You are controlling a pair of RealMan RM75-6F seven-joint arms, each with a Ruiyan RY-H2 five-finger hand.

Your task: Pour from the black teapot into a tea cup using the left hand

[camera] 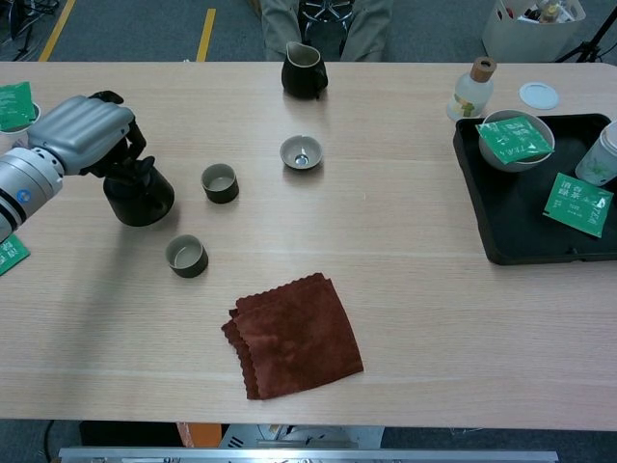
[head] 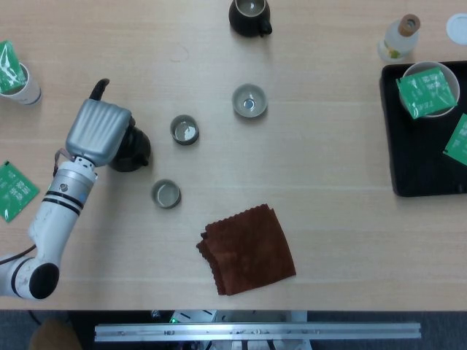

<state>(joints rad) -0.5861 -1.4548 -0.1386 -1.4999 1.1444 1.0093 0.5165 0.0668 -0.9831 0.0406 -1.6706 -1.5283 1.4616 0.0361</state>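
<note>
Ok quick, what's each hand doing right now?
Left hand: holding the black teapot, which is upright.
Right hand: not in view.

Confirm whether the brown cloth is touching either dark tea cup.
No. The brown cloth lies apart from both tea cups, with bare table between.

Teapot point(camera: 138, 198) at table's point(camera: 405, 289) left, two cups point(camera: 219, 182) point(camera: 185, 256) just right, cloth point(camera: 292, 335) nearer front.

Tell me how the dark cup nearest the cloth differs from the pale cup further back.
The dark cup is a tall, straight-sided cylinder; the pale cup is a wider, shallower bowl. The dark cup sits near the black teapot that the left robot hand holds; the pale cup stands mid-table, nearer the black pitcher. Both stand upright.
</note>
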